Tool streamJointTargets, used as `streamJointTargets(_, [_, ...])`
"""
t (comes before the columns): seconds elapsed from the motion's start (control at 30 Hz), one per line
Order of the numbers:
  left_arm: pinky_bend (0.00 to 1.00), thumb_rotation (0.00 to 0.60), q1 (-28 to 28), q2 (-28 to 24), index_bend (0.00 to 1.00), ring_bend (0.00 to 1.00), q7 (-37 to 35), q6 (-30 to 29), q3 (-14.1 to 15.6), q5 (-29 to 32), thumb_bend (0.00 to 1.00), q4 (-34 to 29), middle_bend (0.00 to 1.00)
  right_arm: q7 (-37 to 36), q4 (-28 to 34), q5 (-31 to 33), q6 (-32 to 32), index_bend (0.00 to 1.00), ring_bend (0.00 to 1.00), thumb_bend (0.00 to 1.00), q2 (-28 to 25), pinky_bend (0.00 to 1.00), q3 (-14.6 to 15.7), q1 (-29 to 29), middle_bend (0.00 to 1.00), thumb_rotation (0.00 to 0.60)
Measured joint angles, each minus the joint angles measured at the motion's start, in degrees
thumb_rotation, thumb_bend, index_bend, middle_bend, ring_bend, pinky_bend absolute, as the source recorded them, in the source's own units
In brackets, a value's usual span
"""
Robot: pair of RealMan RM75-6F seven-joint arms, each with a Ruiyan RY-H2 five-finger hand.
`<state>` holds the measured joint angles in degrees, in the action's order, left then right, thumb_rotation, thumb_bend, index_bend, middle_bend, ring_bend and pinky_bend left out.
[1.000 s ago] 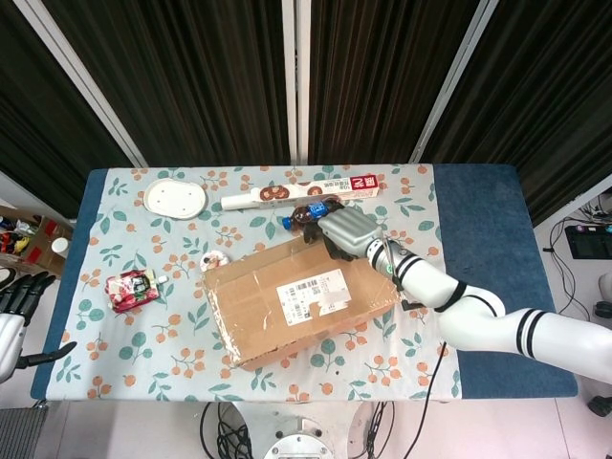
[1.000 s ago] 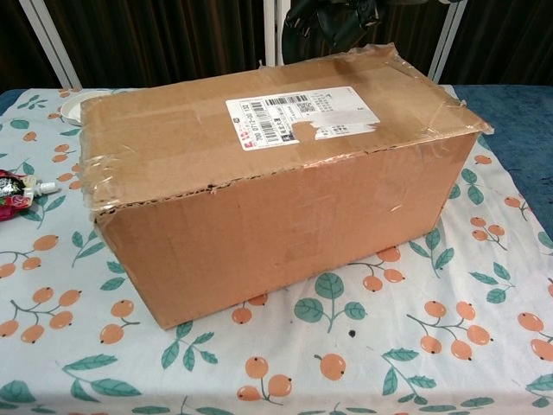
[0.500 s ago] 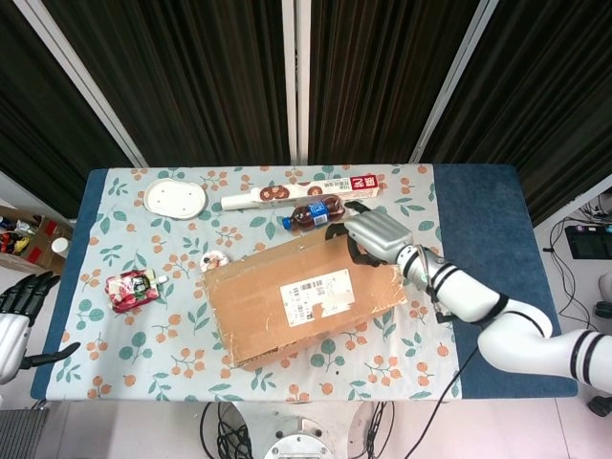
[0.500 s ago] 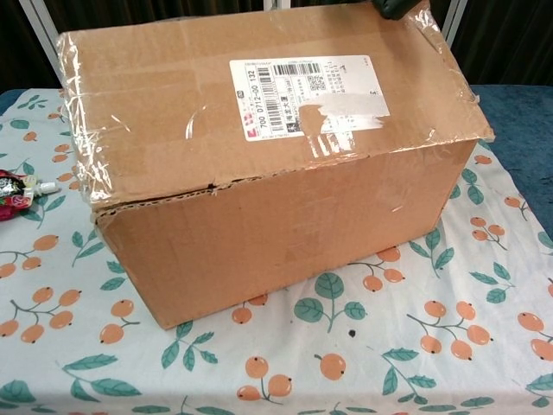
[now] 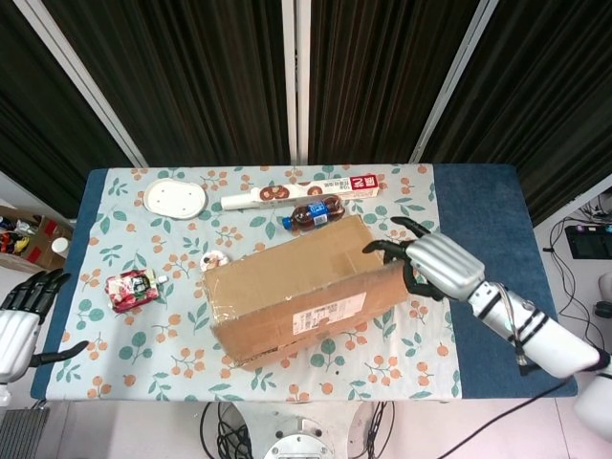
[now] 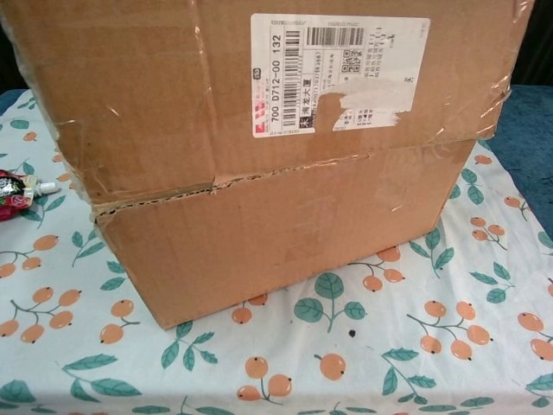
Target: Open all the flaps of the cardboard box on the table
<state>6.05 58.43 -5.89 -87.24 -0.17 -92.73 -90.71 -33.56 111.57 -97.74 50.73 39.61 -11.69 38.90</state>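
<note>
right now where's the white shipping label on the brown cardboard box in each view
Head view: the white shipping label sits low on the brown cardboard box, on the raised flap facing the robot.
Chest view: the label is at top centre.
Shared landmark: the red snack pouch, left of the box in both.

**Odds and ends on the floral cloth**

A white plate (image 5: pixel 175 199) sits at ten o'clock. A long printed carton (image 5: pixel 300 192) lies at twelve, a dark bottle (image 5: pixel 312 214) just below it. A red pouch (image 5: pixel 130 289) rests at nine.
</note>
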Motion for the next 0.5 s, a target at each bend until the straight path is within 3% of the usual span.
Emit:
streamJointTargets(0.2, [0.17, 0.476, 0.1, -0.6, 0.09, 0.07, 1.1, 0.2, 0.2, -0.3, 0.00, -1.6, 0.09, -5.5, -0.1, -12.3, 13.1, 0.15, 0.47, 1.00, -4.4, 0.00, 6.5, -7.4, 0.49, 0.600])
streamJointTargets(0.4, [0.17, 0.475, 0.1, -1.2, 0.09, 0.07, 1.4, 0.1, 0.1, -0.2, 0.00, -2.5, 0.09, -7.4, -2.2, -16.5, 24.3, 0.11, 0.43, 1.00, -6.9, 0.00, 10.7, -14.0, 0.49, 0.600])
streamJointTargets(0.43, [0.17, 0.475, 0.1, -1.3, 0.09, 0.07, 1.5, 0.0, 0.0, -0.2, 0.00, -2.7, 0.09, -7.3, -2.8, -16.3, 25.9, 0.11, 0.41, 1.00, -7.1, 0.00, 11.0, -15.1, 0.48, 0.600])
streamJointTargets(0.5, [0.17, 0.474, 0.1, -1.4, 0.09, 0.07, 1.6, -0.1, 0.0, -0.3, 0.00, -3.0, 0.09, -6.8, -4.1, -14.7, 28.9, 0.07, 0.27, 0.99, -7.1, 0.00, 11.3, -17.2, 0.39, 0.600])
